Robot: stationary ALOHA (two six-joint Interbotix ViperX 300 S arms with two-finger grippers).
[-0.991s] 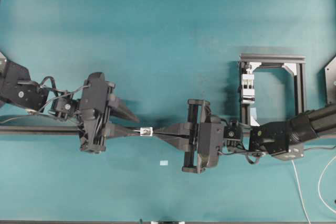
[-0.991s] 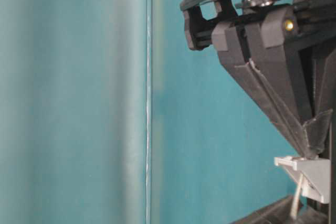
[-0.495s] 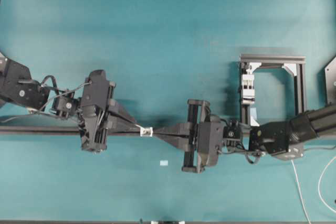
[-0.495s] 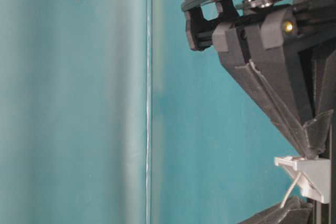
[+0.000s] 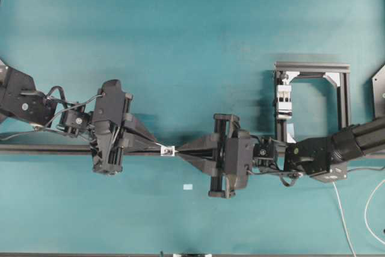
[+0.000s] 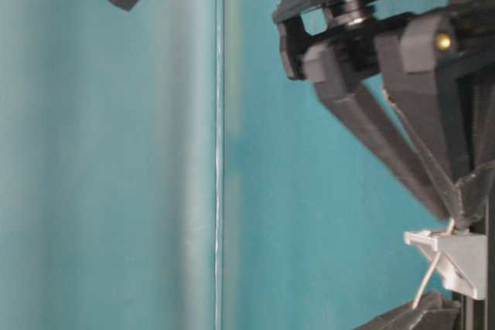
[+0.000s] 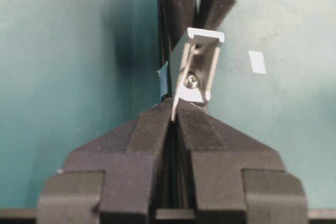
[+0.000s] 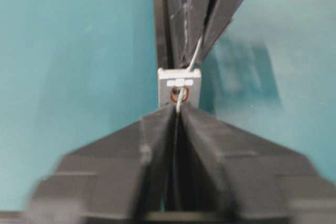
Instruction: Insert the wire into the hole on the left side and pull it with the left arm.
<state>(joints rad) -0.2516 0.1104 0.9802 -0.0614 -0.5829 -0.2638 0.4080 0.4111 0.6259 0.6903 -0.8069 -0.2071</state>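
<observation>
Left tool (image 7: 174, 121) pinches the wire (image 8: 193, 56) beside the hole (image 8: 178, 94); right tool (image 8: 177, 111) parted slightly, tips nearly meeting.

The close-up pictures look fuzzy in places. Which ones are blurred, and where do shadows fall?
Right wrist view: soft all over, the right gripper smeared along the bottom edge. Table-level view: its fingers are streaked, while the white block stays sharp. Left wrist view: crisp, with a dark shadow left of the rail. Overhead view: clear and evenly lit, soft shadows beside both grippers.
</observation>
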